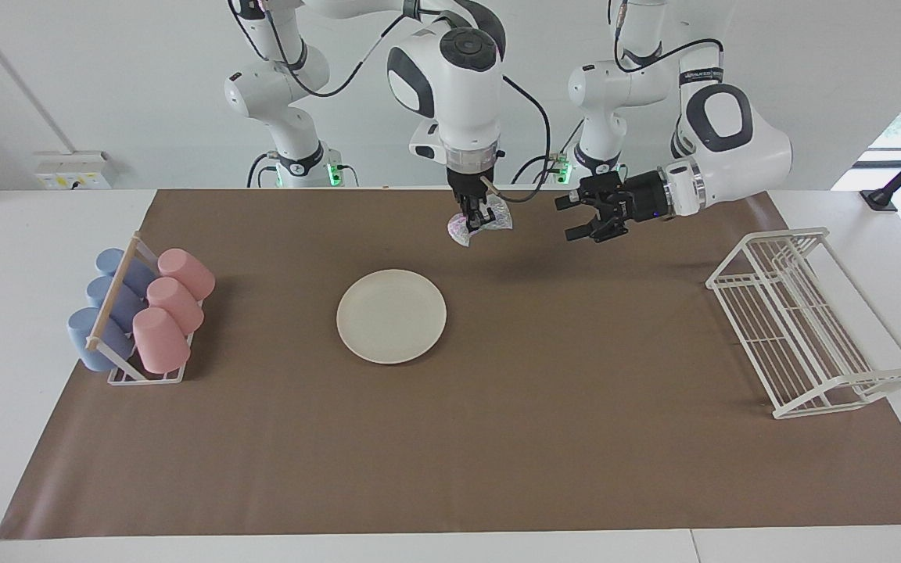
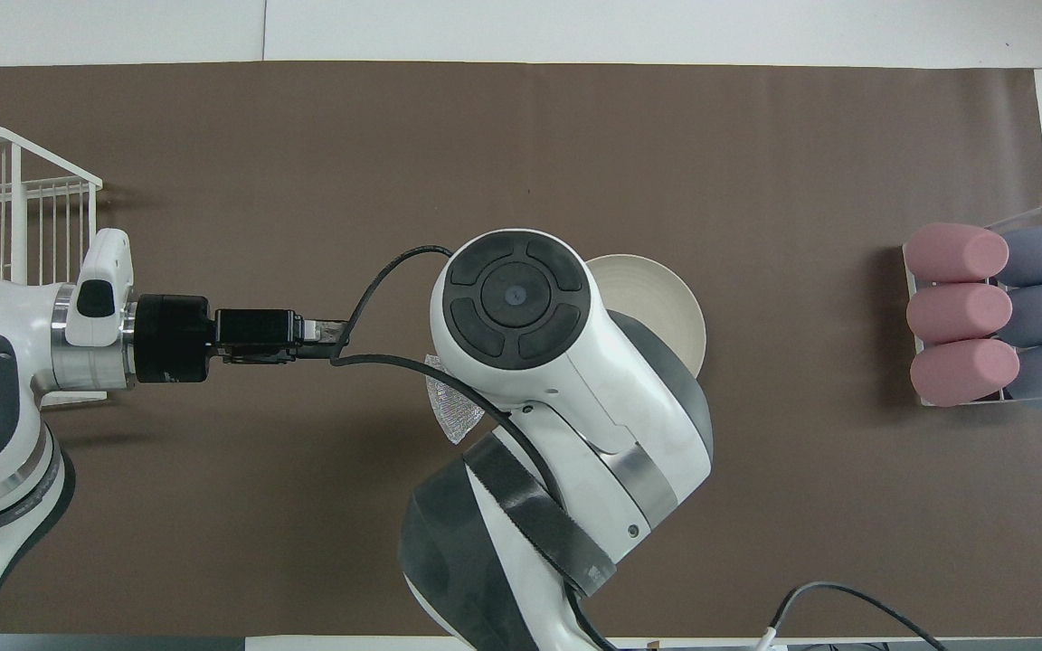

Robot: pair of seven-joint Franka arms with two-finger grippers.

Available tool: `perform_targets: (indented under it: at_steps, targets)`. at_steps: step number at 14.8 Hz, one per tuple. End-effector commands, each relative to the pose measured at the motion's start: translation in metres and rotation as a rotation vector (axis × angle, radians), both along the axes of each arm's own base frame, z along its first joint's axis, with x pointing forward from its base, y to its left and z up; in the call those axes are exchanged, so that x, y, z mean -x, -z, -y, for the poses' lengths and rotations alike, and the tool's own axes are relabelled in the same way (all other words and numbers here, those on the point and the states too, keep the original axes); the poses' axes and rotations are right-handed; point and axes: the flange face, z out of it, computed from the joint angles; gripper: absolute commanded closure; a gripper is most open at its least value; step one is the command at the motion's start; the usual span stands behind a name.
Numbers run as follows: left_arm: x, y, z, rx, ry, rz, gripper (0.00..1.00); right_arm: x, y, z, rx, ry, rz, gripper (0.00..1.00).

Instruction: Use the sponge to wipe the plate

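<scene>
Pink cups [image 1: 173, 309] and blue cups [image 1: 110, 301] fill a rack [image 1: 145, 374]; white wire rack [image 1: 802, 320] apparently empty.

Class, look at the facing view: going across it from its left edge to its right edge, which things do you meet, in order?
Cup rack with blue cups and pink cups → plate → right gripper holding the sponge → left gripper, open → white wire rack.

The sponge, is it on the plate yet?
Not yet. The right hand holds the sponge up over the mat; the plate lies bare.
</scene>
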Motion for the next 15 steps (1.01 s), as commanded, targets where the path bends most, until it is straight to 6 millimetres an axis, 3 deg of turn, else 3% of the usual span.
perform_targets:
  at_steps: [1,6,8,11,13,15]
  targets:
    - [0.013,0.016,0.031,-0.01,-0.021,0.032,0.0,-0.005,-0.004,-0.001,0.003,0.017,0.008,1.0]
    - [0.024,0.021,0.059,0.006,-0.027,0.023,0.0,-0.005,-0.005,-0.001,-0.003,0.024,0.01,1.0]
    - [0.029,0.023,0.06,0.004,-0.023,0.016,0.0,-0.006,-0.004,-0.001,-0.002,0.025,0.009,1.0]
    - [0.03,0.023,0.061,0.014,-0.018,0.002,0.09,-0.007,-0.004,0.0,-0.004,0.026,0.015,1.0]
    - [0.03,0.022,0.063,0.033,-0.033,-0.017,0.27,-0.008,-0.003,0.0,-0.003,0.027,0.014,1.0]
    - [0.03,0.021,0.063,0.037,-0.034,-0.021,0.6,-0.01,-0.003,0.002,-0.005,0.031,0.013,1.0]
